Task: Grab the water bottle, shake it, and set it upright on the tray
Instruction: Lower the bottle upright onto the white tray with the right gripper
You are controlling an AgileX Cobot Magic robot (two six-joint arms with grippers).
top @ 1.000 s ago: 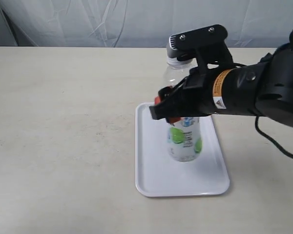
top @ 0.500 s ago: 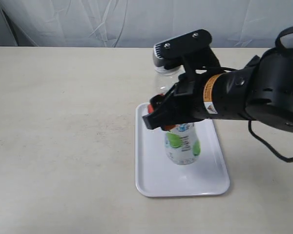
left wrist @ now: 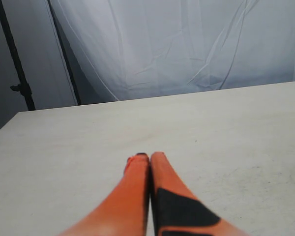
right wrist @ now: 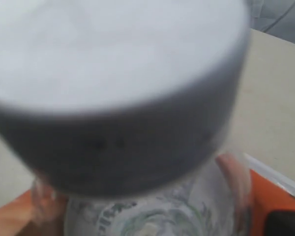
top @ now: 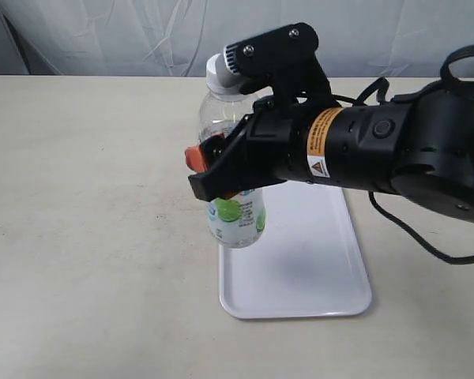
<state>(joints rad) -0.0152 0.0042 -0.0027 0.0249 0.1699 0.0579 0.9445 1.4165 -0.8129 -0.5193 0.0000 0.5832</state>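
Right gripper (top: 221, 170) clamped round the water bottle (top: 235, 215), near upright above the counter (top: 87, 197); tray (top: 300, 294) lies below, just right in the exterior view.

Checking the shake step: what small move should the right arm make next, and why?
Probably shift the bottle right, over the tray: the right tool grips it upright, but its base seems to hang at the tray's left rim, so lowering here could miss.

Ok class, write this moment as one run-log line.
right gripper: shut on water bottle, raised near left edge of tray | left gripper: shut, empty | bottle not yet standing on tray
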